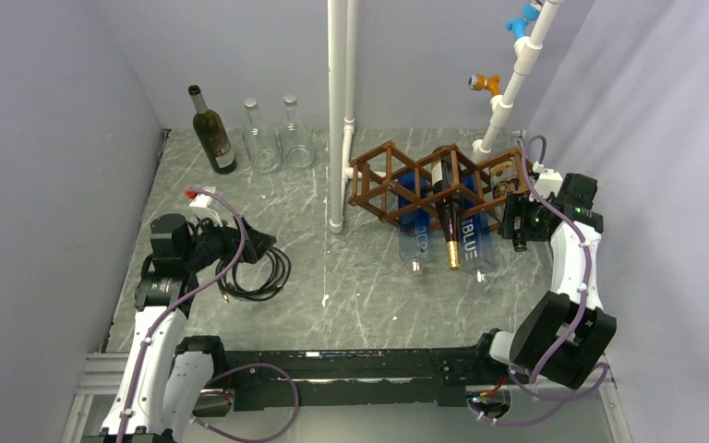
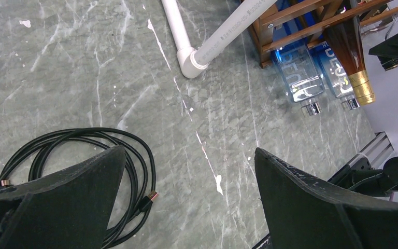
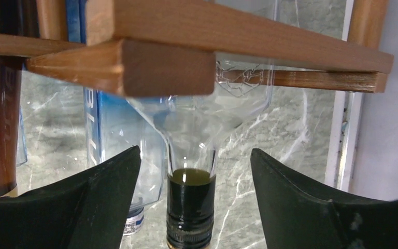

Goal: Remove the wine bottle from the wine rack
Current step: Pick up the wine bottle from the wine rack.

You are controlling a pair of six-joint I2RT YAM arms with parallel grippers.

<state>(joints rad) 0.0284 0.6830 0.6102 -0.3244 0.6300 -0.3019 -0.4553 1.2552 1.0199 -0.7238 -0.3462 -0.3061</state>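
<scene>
The wine bottle [image 3: 189, 207] lies in the rightmost cell of the wine rack [image 1: 397, 180], near the surface's [image 1: 332, 277] far right corner. The right pincer [image 3: 194, 155] is spread on either side of its neck, not touching it. The left pincer [image 2: 190, 153] is spread above a black cable [image 2: 83, 133] by the left edge.

Overhead camera looks down; only the right wrist camera faces the wine rack [image 1: 422, 173].
</scene>
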